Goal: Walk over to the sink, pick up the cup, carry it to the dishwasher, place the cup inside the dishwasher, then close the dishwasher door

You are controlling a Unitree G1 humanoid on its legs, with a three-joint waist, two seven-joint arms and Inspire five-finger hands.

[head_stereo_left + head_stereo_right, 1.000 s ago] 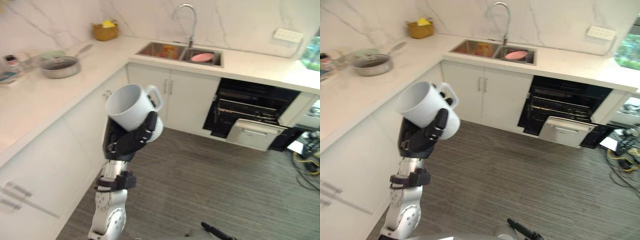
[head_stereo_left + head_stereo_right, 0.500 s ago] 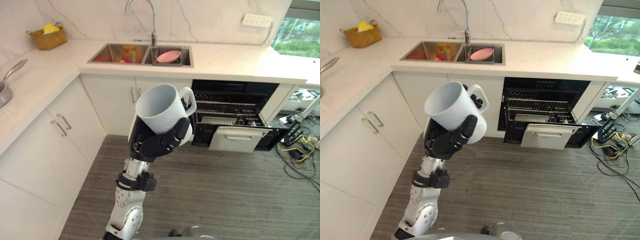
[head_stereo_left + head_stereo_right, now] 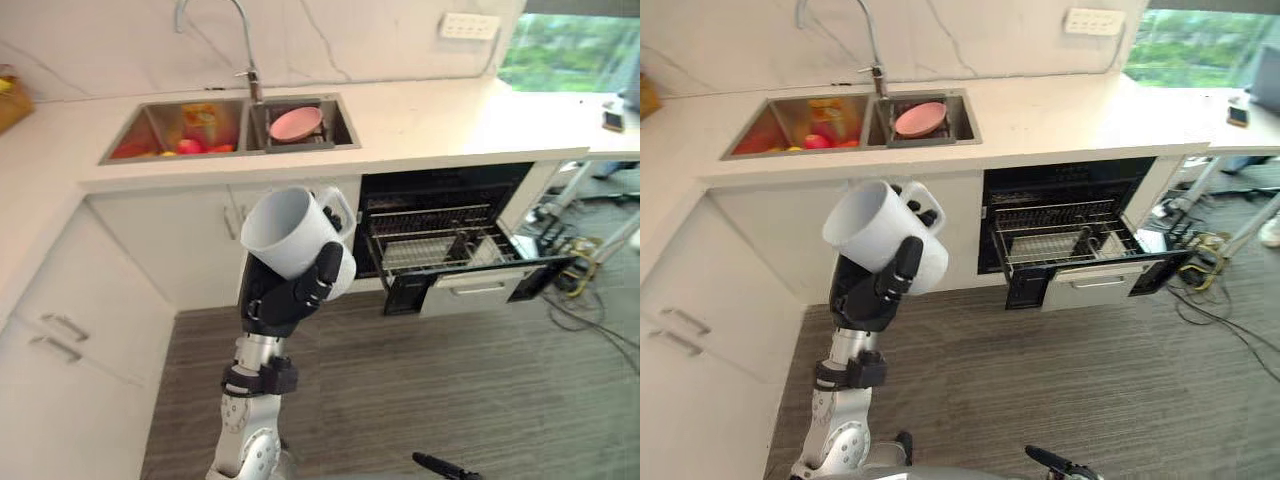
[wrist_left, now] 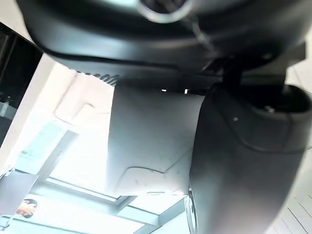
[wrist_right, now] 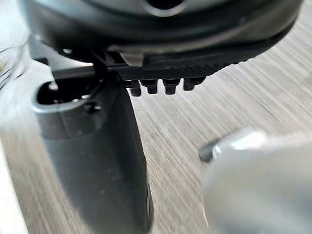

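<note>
The left hand was raised in mid-air in front of the white cabinet doors below the sink. It was clamped on the white cup: the thumb lay across the cup's side, and the fingers wrapped round by the handle. The cup was tilted, its open mouth turned up and to the robot's left, its handle on the far right side. In the left wrist view the cup's wall sat directly against the dark palm.

The right hand was held low over the grey striped floor with nothing in it. It was fully open.

The sink was set in the pale worktop, with a curved tap behind the divider. The right basin held a pink bowl. The left basin held red and yellow items that could not be identified.

The dishwasher was built in under the worktop, to the right of the sink cabinet. Its door was lowered and open, and a wire rack was visible inside. The cup was held to the left of the dishwasher opening, well apart from the rack. A wall socket was fitted above the worktop.
</note>
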